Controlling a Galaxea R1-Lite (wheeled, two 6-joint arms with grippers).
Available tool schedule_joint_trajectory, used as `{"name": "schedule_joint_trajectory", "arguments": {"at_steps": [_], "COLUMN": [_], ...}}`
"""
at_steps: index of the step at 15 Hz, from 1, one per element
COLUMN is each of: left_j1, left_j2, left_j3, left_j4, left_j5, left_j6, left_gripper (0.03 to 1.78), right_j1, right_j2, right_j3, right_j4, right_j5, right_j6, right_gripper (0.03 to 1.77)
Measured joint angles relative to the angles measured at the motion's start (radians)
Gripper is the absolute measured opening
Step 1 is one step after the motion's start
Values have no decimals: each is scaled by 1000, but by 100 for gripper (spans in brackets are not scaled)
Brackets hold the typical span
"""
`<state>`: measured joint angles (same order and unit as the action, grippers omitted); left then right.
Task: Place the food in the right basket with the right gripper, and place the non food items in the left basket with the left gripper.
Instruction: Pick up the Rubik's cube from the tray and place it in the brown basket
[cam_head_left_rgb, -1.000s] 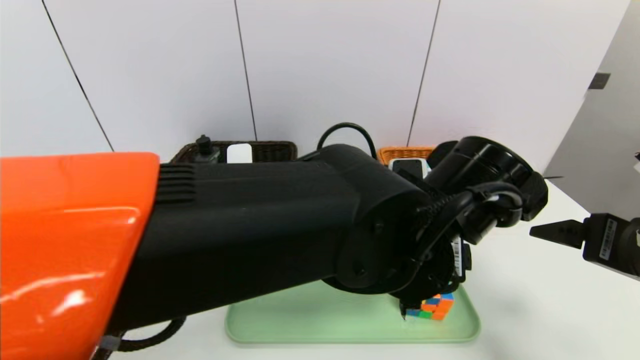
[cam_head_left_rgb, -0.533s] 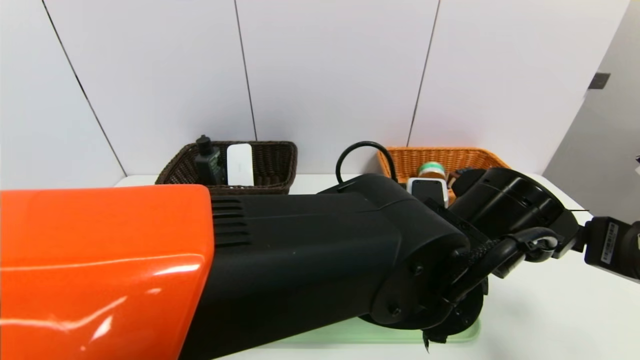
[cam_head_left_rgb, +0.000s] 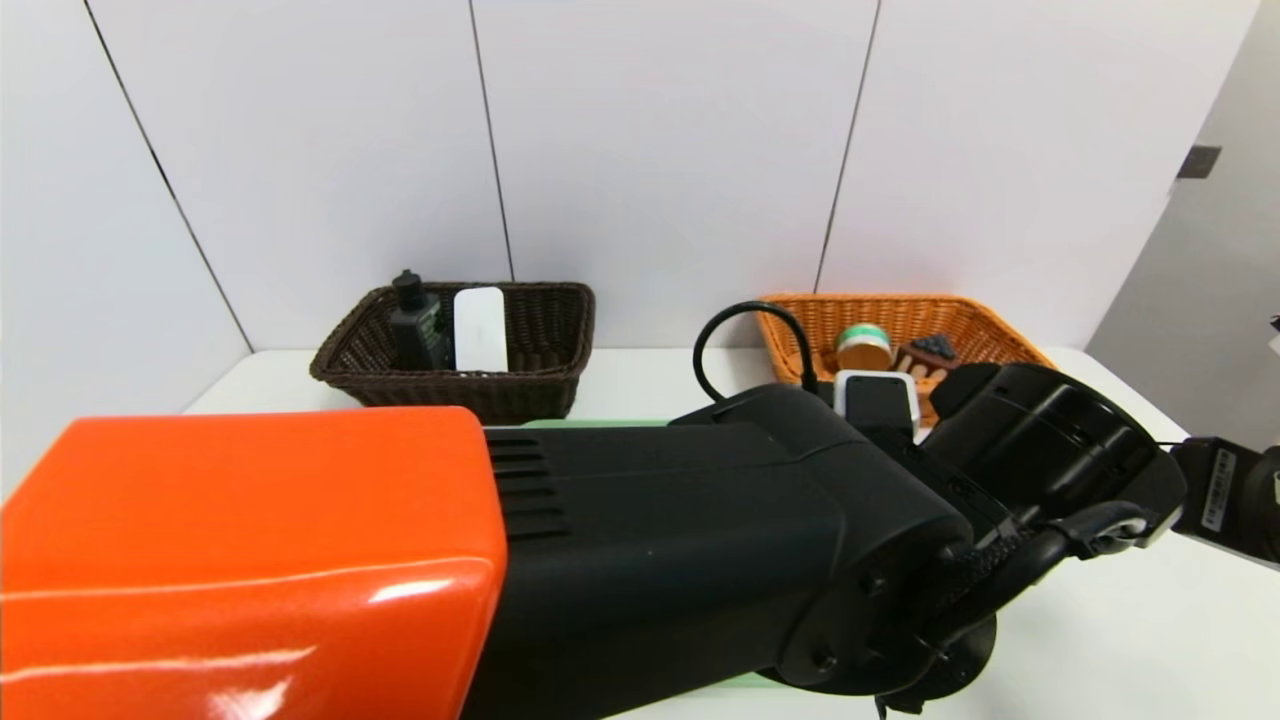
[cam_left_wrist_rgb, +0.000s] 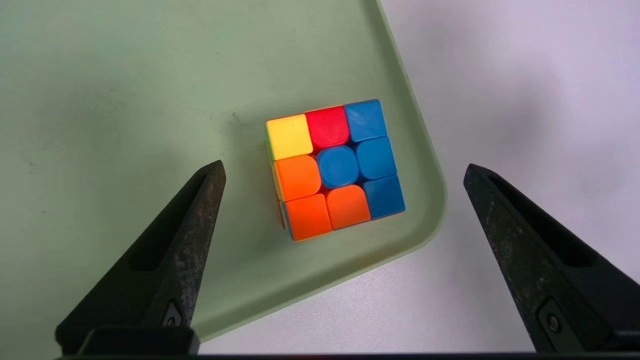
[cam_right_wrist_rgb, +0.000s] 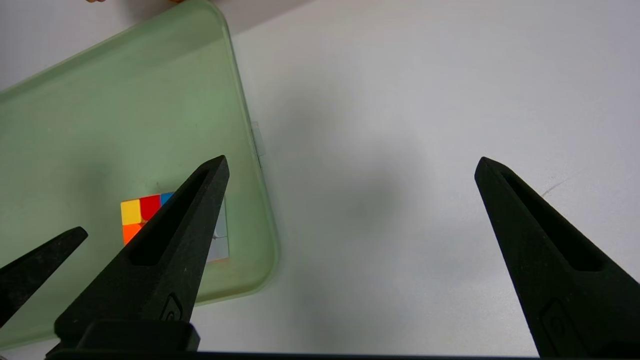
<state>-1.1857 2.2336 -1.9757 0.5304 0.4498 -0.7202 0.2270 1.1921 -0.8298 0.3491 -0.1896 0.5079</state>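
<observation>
Cube (cam_left_wrist_rgb: 336, 170) near tray's rounded corner (cam_left_wrist_rgb: 434, 220), pincer (cam_left_wrist_rgb: 345, 162) above

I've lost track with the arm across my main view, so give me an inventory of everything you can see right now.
puzzle cube: one, multicoloured, in the tray near a corner
tray: one, green, on the table
left basket: one, dark brown, far side of the table
black bottle-like item: one, in the left basket
flat item: one, white, in the left basket
right basket: one, orange-brown, far right
jar-like item: one, pale with a green band, in the right basket
cake-like item: one, brown with dark top, in the right basket
table: one, white
wall: one, white, behind
left gripper: one, black, open above the cube
right gripper: one, black, open over the table beside the tray
</observation>
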Motion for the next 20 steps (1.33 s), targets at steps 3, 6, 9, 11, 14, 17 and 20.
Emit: {"name": "schedule_joint_trajectory", "arguments": {"at_steps": [3, 6, 9, 11, 14, 17, 20], "left_j1": [1, -1, 0, 0, 0, 0, -3], "left_j2": [17, 33, 53, 65, 78, 85, 90], "left_j3": [0, 0, 0, 0, 0, 0, 0], "left_j4": [-15, -17, -17, -18, -18, -26, -30], "left_j5": [27, 36, 62, 76, 77, 77, 76], "left_j6": [-2, -2, 3, 6, 7, 11, 11], "left_gripper": [169, 169, 169, 169, 169, 169, 169], "right_j1": [-2, -2, -3, -6, -6, -6, -6], "right_j2": [0, 0, 0, 0, 0, 0, 0], "right_j3": [4, 4, 4, 4, 4, 4, 4], "right_j4": [0, 0, 0, 0, 0, 0, 0], "right_j5": [1, 1, 2, 2, 2, 2, 2], "right_j6": [0, 0, 0, 0, 0, 0, -1], "right_gripper": [170, 170, 170, 170, 170, 170, 170]}}
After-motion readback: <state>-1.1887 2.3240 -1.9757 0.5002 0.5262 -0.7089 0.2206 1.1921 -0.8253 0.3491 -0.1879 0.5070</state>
